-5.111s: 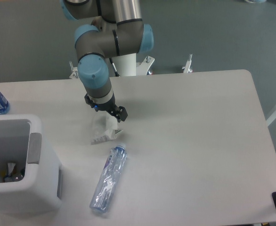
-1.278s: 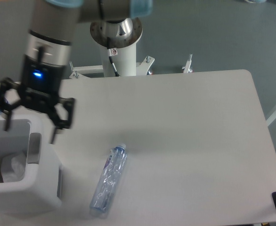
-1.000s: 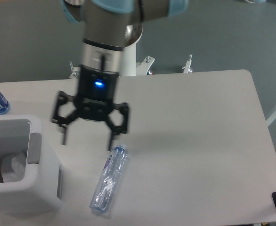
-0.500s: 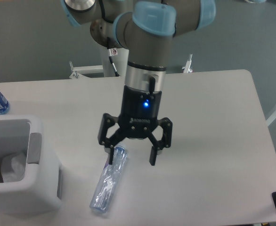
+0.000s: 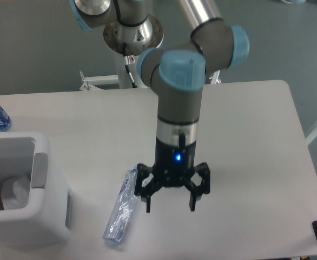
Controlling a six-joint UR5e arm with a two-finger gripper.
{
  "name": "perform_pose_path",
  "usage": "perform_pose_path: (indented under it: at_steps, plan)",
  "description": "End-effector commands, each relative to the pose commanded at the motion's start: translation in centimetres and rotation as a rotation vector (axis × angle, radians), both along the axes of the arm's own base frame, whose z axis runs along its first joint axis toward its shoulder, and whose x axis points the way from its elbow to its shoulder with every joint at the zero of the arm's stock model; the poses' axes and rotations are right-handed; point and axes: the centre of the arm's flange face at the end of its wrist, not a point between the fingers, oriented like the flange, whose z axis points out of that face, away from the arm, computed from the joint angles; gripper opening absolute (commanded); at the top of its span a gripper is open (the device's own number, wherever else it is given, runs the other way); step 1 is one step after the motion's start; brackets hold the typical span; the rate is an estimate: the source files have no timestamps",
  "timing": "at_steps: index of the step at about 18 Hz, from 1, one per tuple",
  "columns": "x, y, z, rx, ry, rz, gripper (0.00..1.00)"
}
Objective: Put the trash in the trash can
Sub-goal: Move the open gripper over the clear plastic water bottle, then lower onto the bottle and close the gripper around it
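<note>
While the crumpled white wrapper already lies inside the trash can at the near left, the crushed clear bottle remains on the table, just left of the empty, wide-open gripper hovering beside it.

Crinkled clear plastic bottle, matt white table

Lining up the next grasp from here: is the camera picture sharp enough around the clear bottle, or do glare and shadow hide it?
Fixed camera: the end effector and arm look sharp, no motion blur; lighting is soft and even, no hard glare on the table; the crushed bottle is see-through and pale against the white top, its edges faint; only a weak shadow lies beside the trash can.
</note>
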Motion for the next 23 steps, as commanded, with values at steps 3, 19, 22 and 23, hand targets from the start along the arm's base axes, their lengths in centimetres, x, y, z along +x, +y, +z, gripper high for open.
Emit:
perform_pose_path:
  at_steps: [3, 19, 22, 23]
  plan:
    - [0.8, 0.9, -3.5, -0.051, -0.01, -0.072, 1.0]
    - [6.7, 4.5, -13.4, -0.161, -0.07, -0.226, 1.0]
    - [7.5, 5.0, -14.4, -0.182, -0.07, -0.236, 1.0]
    - [7.9, 5.4, -14.4, -0.182, -0.065, -0.243, 1.0]
